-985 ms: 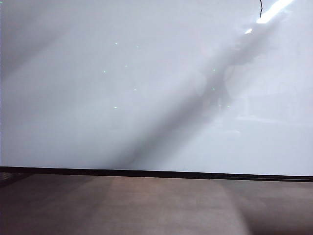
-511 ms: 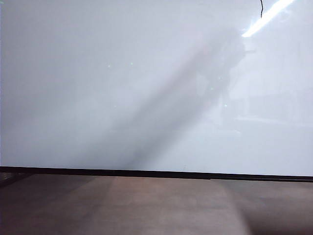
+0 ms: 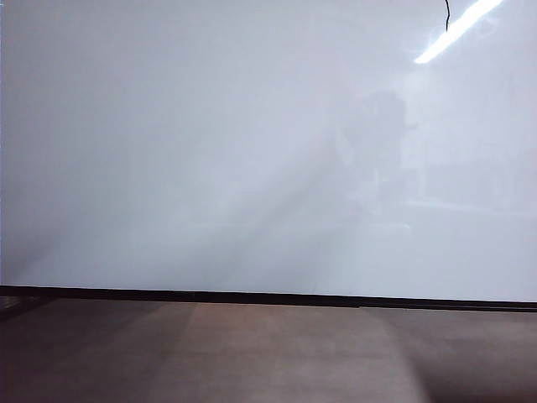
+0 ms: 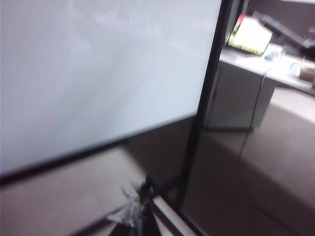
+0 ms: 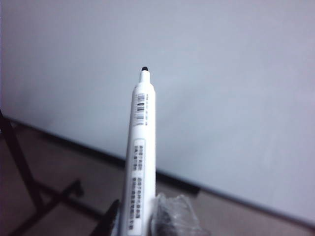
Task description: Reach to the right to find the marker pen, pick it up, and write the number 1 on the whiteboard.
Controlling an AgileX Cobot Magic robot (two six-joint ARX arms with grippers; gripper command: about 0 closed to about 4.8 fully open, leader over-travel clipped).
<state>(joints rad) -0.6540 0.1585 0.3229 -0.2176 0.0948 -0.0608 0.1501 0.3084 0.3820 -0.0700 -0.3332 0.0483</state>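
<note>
Pickup done: right tool [image 5: 140, 223] clamps the marker pen [image 5: 140, 162], tip aimed at the whiteboard [image 5: 221, 73] but apart; left tool shut and empty; a stroke [image 3: 447, 15] shows at the board's top.

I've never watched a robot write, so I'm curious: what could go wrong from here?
The right gripper grips the marker pen only at its rear end, so pressing the tip on the whiteboard might tilt it or let it slip. The board looks glossy, so judging contact may be hard. The left gripper hangs near the board's stand.
</note>
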